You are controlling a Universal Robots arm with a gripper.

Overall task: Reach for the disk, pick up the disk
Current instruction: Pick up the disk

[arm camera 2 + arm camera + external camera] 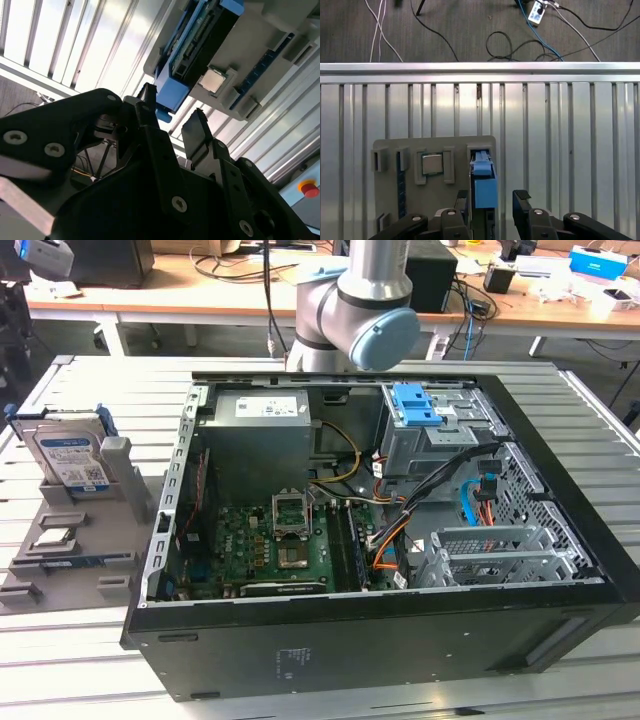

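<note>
Slatted metal table (70, 670) with an open computer case (400, 640) on it, desks behind, cables on the floor (495, 30). At the exterior view's left a grey holder (95, 560) has the disk (70, 455) standing on edge in a slot, with a small chip (432, 163) beside it. In the first wrist view the gripper (492, 200) is spread wide, fingers either side of the disk's blue end, not clamped on it.
</note>
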